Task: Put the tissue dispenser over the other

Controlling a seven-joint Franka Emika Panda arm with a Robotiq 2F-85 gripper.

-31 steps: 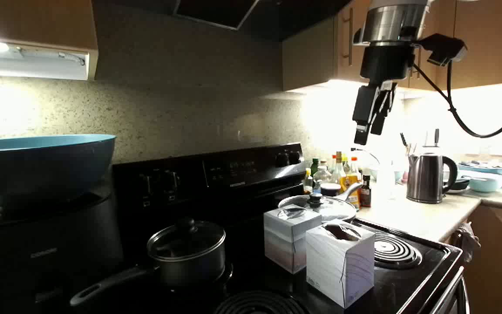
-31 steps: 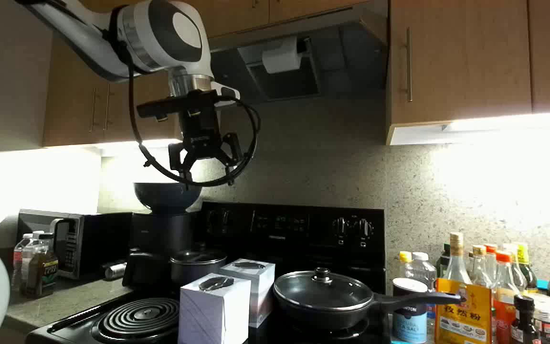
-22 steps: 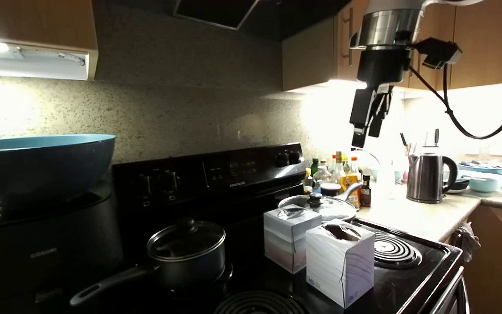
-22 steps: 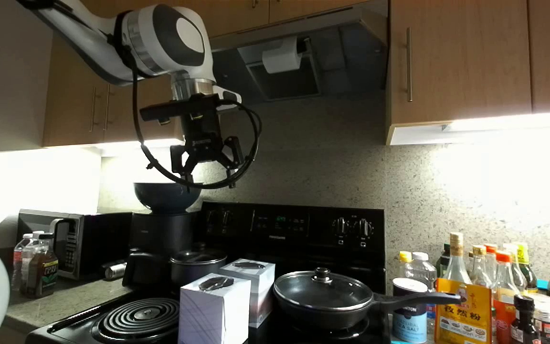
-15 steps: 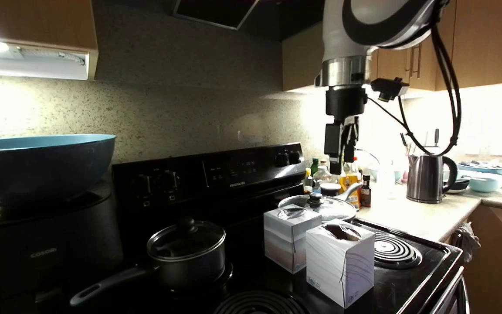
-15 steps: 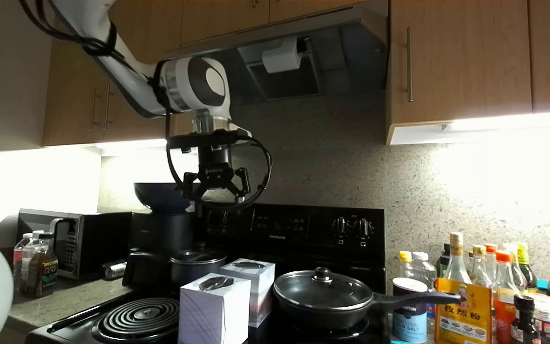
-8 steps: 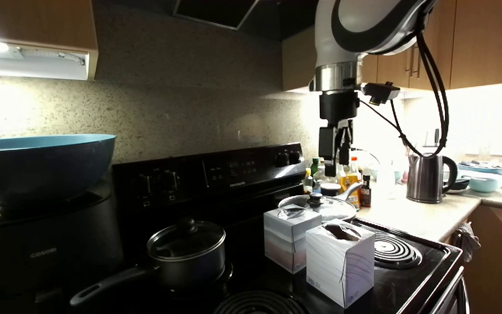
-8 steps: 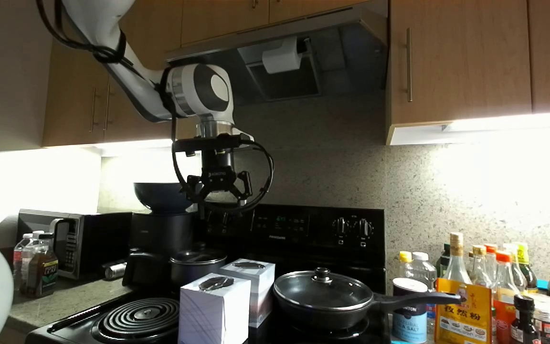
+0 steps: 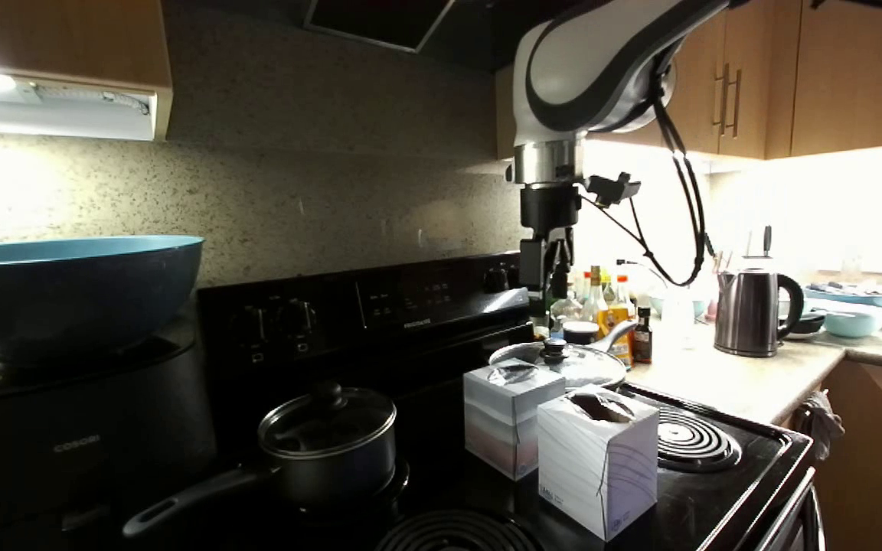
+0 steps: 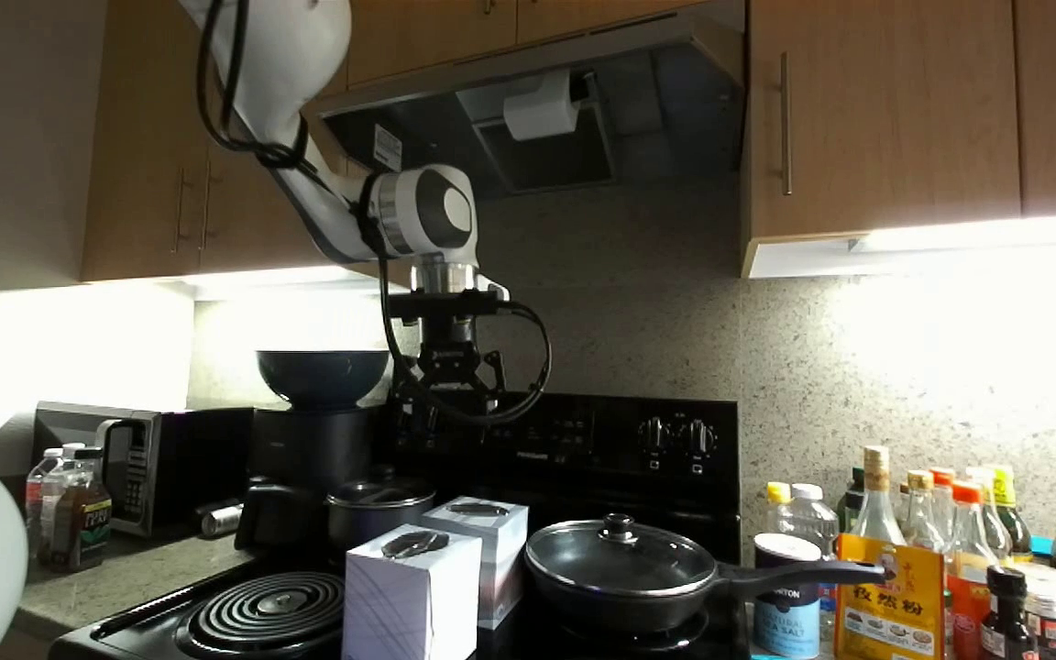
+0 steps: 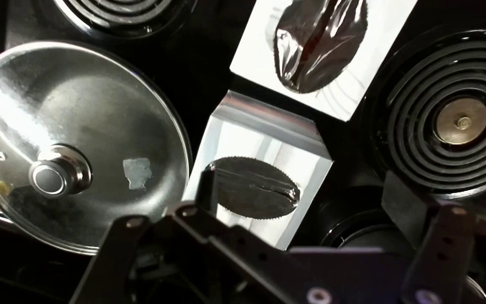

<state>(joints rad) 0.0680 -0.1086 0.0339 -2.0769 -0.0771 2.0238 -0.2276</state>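
Worktop (image 9: 686,490): black stove top; both task things stand upright on it, not yet stacked.
Lidded frying pan (image 10: 620,596): fills the nine-o'clock side of the wrist view; a careless push in this direction could disturb it.
Tissue dispenser (image 9: 506,417): greyish banded cube on the worktop, at three o'clock from the pan in the wrist view, very near it. I judge it light, of thin cardboard: stiff along its corners, softer in the middle of each wall, a little slippery. The best hold seems to be on two opposite walls, close under the top edge, with a gentle squeeze.
Other box (image 9: 598,463): whitish cube, just beside, at one o'clock from the dispenser in the wrist view; its flat top should carry the load.
Tool (image 10: 449,409): spread apart, holding nothing; in both exterior views it hangs above the dispenser, near twelve o'clock.
Oval opening (image 11: 255,190): in the dispenser's top, with dark shiny film, probably fragile; its rim is only a second choice for the hold.
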